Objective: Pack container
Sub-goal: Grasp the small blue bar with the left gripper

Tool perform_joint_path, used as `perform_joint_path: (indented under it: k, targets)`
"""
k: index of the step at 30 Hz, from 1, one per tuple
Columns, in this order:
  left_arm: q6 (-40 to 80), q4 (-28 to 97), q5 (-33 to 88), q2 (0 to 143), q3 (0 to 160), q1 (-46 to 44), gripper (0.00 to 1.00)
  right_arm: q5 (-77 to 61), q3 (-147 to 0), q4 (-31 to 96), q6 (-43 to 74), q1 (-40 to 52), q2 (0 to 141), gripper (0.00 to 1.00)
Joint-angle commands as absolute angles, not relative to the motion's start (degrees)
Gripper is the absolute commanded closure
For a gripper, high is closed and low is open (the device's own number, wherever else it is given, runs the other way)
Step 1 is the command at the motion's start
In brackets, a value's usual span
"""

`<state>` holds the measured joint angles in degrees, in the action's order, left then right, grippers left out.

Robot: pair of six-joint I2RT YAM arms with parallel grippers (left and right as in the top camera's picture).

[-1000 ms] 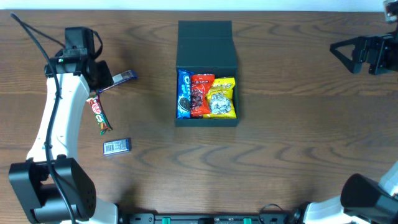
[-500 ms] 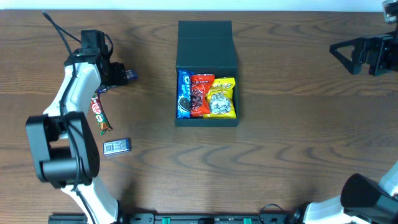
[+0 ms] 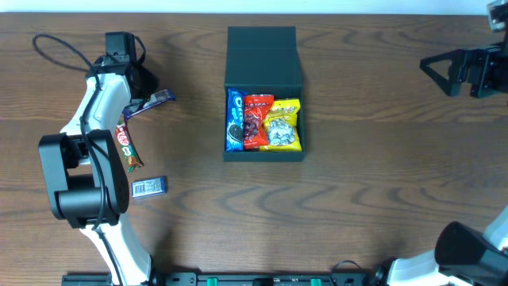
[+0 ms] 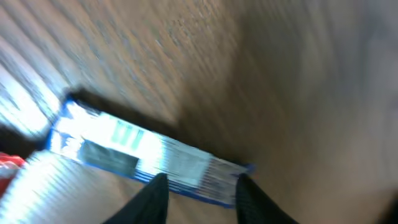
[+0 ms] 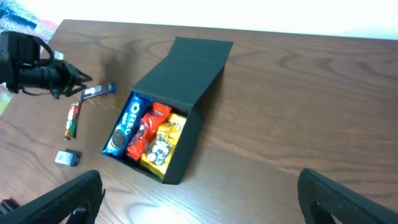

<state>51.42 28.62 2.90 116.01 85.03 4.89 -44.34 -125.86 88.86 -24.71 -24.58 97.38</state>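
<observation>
The container [image 3: 264, 49] is a dark box in the middle of the table with its lid folded back. It also shows in the right wrist view [image 5: 186, 74]. It holds a blue Oreo packet [image 3: 235, 119], a red packet [image 3: 255, 121] and a yellow packet [image 3: 283, 123]. A blue snack bar [image 3: 157, 101] lies on the table at the upper left. My left gripper [image 4: 199, 190] hovers right over it, jaws partly apart, fingertips across the bar's end [image 4: 155, 155]; that view is blurred. My right gripper [image 5: 205, 199] is wide open and empty at the far right.
A red bar [image 3: 127, 144] lies on the table below the blue bar. A small blue packet [image 3: 149, 187] lies nearer the front. Both also show in the right wrist view, the red bar [image 5: 73, 119] and the small packet [image 5: 67, 157]. The left arm's cable loops at the back left.
The left arm has swung and turned its wrist, and its gripper moved toward the back edge over the blue bar. The bar has not shifted. The right arm has not moved.
</observation>
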Motion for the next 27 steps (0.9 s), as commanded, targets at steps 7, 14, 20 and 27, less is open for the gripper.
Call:
perform_joint_path:
  k: [7,14,20,27]
  targets:
    - [73.71,28.05,5.82,119.22,95.31,6.11,0.71,-45.43,-125.78,88.68,-25.12,-23.53,97.51,0.01]
    - [72.88,41.58,10.28,130.76,116.38,6.42,0.71,-45.41,-125.78,88.47,-25.15,-23.55,97.51,0.01]
    - [73.63,55.57,11.16,131.98,120.29,5.82,0.66,-45.39,-125.78,89.17,-25.12,-23.53,97.51,0.01]
    - [75.02,63.18,16.56,131.96,120.29,5.82,0.58,-45.21,-125.78,89.23,-25.12,-23.53,97.51,0.01]
